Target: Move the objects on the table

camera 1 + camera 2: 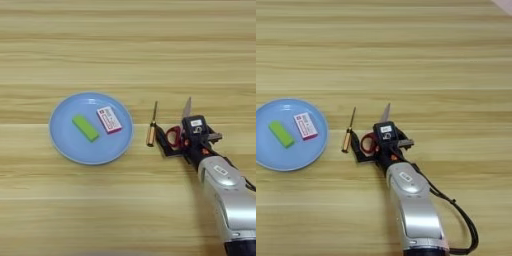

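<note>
A round light-blue plate (65, 142) lies left of centre on the wooden table (125, 50). On it rest a small green block (85, 128) and a red-and-white flat box (109, 119), side by side and apart. Just right of the plate lies a thin yellow-handled screwdriver (152, 131), tip pointing away from me. The red-handled scissors (187, 108) lie beside it, blade pointing to the far side. My right gripper (176, 142) sits over their red handles (369, 142), and the silver forearm (413, 210) comes in from the bottom right.
A black cable (461, 220) loops along the right side of the forearm. Bare wood stretches across the far half of the table and the near left part.
</note>
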Robot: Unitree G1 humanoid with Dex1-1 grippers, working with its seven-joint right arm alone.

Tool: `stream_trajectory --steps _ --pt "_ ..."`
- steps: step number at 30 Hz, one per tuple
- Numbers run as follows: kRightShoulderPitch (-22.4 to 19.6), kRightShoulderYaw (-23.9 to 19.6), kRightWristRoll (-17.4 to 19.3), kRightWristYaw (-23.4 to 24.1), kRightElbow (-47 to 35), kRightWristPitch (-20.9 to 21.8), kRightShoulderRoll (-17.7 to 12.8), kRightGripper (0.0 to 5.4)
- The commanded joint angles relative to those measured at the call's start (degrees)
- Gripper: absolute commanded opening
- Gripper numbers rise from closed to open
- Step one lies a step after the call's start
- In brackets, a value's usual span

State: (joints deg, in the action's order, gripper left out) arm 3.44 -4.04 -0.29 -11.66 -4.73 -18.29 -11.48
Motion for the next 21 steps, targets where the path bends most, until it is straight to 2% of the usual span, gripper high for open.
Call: stream_trajectory --steps 1,11,21 --pt "-2.0 -1.0 -0.7 1.0 -1.9 1.1 -1.8 5.34" --pt "0.0 -1.3 -2.1 1.0 -1.7 0.4 -3.3 5.34" --pt "0.2 -4.8 -1.9 1.7 -1.1 -0.1 -5.2 5.34"
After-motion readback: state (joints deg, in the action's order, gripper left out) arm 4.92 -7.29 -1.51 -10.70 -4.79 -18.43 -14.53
